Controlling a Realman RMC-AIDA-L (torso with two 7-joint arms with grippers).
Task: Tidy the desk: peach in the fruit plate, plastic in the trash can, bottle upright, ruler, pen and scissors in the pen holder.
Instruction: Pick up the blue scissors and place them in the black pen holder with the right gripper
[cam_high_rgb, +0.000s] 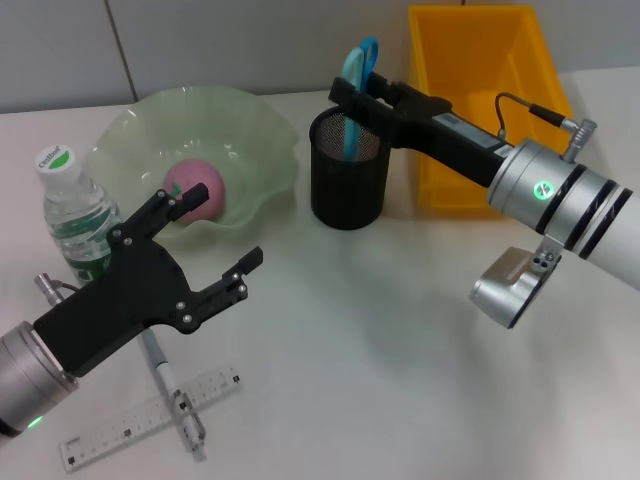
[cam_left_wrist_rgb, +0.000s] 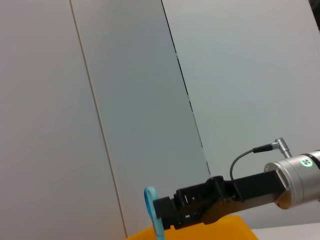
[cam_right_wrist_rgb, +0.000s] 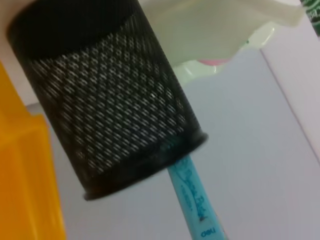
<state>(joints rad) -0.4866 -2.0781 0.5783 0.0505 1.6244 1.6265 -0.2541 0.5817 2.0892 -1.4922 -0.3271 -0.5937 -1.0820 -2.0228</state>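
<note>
Gripping scissors (cam_high_rgb: 357, 95) in right gripper (cam_high_rgb: 352, 98) fingers, blades inside pen holder (cam_high_rgb: 349, 170); left gripper (cam_high_rgb: 222, 232) wide.

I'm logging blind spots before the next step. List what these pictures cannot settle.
- Right gripper: in the head view its body hides whether it grips the scissors standing in the pen holder.
- Scissors' lower end: hidden by the holder's mesh in head and right wrist views.
- Trash can: its contents are blocked by the right arm and cut by the top edge.
- Pen: its upper part is hidden under the left gripper.
</note>
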